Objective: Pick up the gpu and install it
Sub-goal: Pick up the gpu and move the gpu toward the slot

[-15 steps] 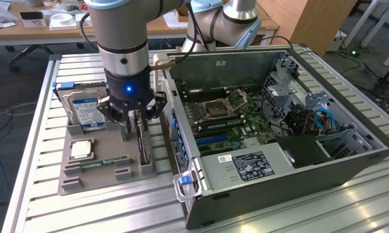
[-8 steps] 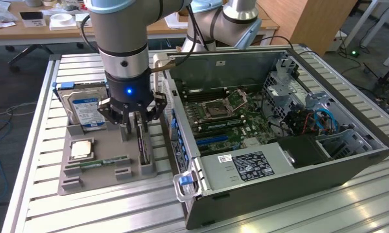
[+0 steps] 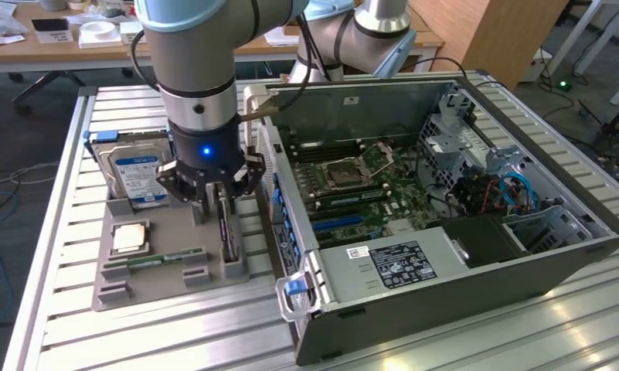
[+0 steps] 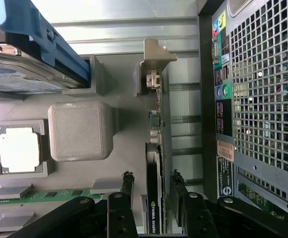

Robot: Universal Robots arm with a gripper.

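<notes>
Step in hand: the pick-up. I hang over the gpu (image 4: 154, 208), which stands on edge in its slots in the grey tray (image 3: 164, 290) and is not yet lifted, as I judge it.
Jaws: released. One of my fingers (image 4: 127, 184) sits on each side of the card, with a gap showing on both sides, so I grip nothing.
Where the gpu is: on the tray's side nearest the computer case (image 3: 556, 255), with its silver bracket (image 4: 155, 59) at the end away from me.
What the grip calls for: in my judgement, closing squarely on the card's flat faces and pulling straight up out of the slots. Tilt could jam it there.
Tray contents: a hard drive (image 3: 134, 166) with a blue-white label stands upright at the far end. A CPU (image 3: 129, 236) lies flat in its pocket. A green memory stick (image 3: 164, 259) lies in its holder. The gpu is also here.
Case contents: it lies open side up on the worktop (image 3: 134, 340), just beside the tray. Inside are the motherboard (image 3: 361, 185), the blue slots (image 3: 335, 224) and a power supply (image 3: 402, 263).
Risk: my fingers work close to the case wall.
</notes>
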